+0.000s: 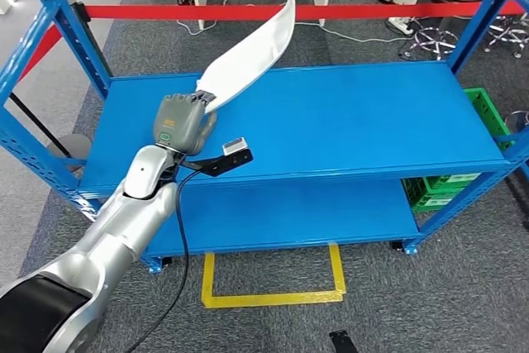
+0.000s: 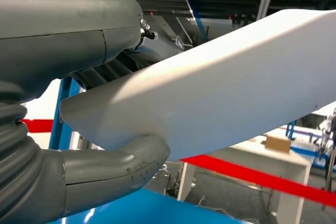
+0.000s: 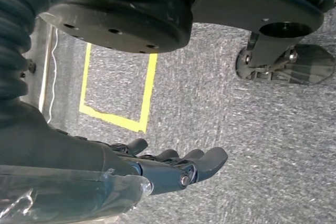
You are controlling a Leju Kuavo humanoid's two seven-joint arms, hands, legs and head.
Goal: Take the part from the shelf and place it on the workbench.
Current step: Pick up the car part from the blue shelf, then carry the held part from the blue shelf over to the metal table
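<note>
The step in hand was judged to be the lift-off: the long white blade-shaped part (image 1: 253, 54), smooth, matte and gently curved to a tapering tip, was held at its blunt root end by the left hand (image 1: 182, 124) and raised at a slant above the upper deck of the blue painted-metal shelf (image 1: 350, 121). No part of the blade was seen to rest on the deck; its tip was pointed away from the robot, toward the red strap (image 1: 350, 11) stretched across the far side of the shelf. In the left wrist view the thick grey thumb (image 2: 118, 169) was pressed under the part (image 2: 222, 87) and the darker fingers (image 2: 115, 69) were closed over it, so the hand was clamped on the part's root.

The right hand (image 3: 174, 169) was seen hanging over grey, coarse-piled carpet (image 3: 238, 129) near a yellow tape outline (image 3: 118, 121); its fingers were extended close together and nothing was held.

The workbench was not identified with certainty. The next move was judged to call for the blade to be drawn back clear of the shelf's blue uprights, its long overhang being kept from swinging, before the robot was turned toward the bench.
</note>
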